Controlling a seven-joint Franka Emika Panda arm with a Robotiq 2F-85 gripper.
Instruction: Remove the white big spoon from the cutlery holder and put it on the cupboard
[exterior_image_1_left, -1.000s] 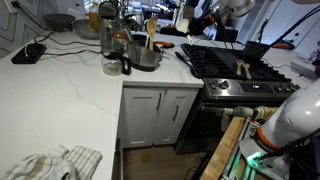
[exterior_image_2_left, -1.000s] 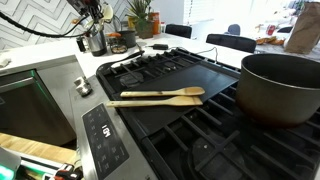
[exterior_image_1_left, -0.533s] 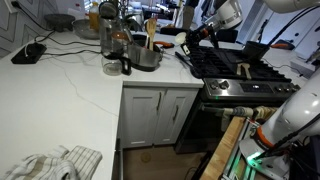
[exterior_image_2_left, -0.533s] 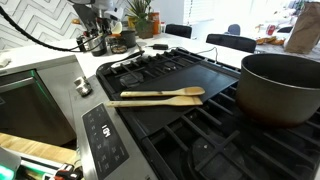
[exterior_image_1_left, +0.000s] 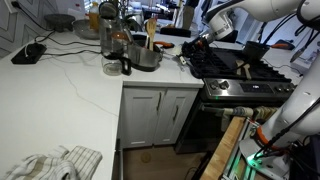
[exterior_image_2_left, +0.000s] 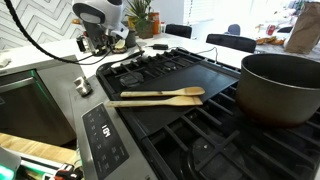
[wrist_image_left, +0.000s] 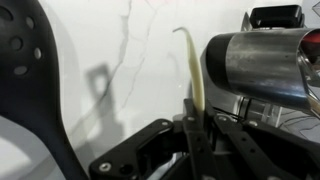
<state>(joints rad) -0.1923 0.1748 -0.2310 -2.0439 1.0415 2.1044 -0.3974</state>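
In the wrist view my gripper (wrist_image_left: 195, 130) is shut on the thin handle of the white big spoon (wrist_image_left: 196, 80). The spoon rises from the jaws over the cupboard's white veined stone top (wrist_image_left: 120, 60). The cutlery holder (wrist_image_left: 260, 70), a shiny metal pot, lies just to the right of the spoon. In an exterior view the gripper (exterior_image_1_left: 193, 42) hangs low between the cutlery holder (exterior_image_1_left: 147, 56) and the stove, over the cupboard top (exterior_image_1_left: 70, 90). In an exterior view the gripper (exterior_image_2_left: 100, 38) is at the far counter and the spoon is too small to make out.
Tan wooden utensils (exterior_image_1_left: 150, 30) stand in the holder, and a glass jug (exterior_image_1_left: 112, 40) is beside it. A black gas stove (exterior_image_1_left: 240, 70) carries wooden spoons (exterior_image_2_left: 155, 97) and a dark pot (exterior_image_2_left: 280, 85). A power strip (exterior_image_1_left: 28, 53) and a cloth (exterior_image_1_left: 55, 163) lie on the top.
The arm has come almost straight down, from higher up to low over the counter edge beside the holder.
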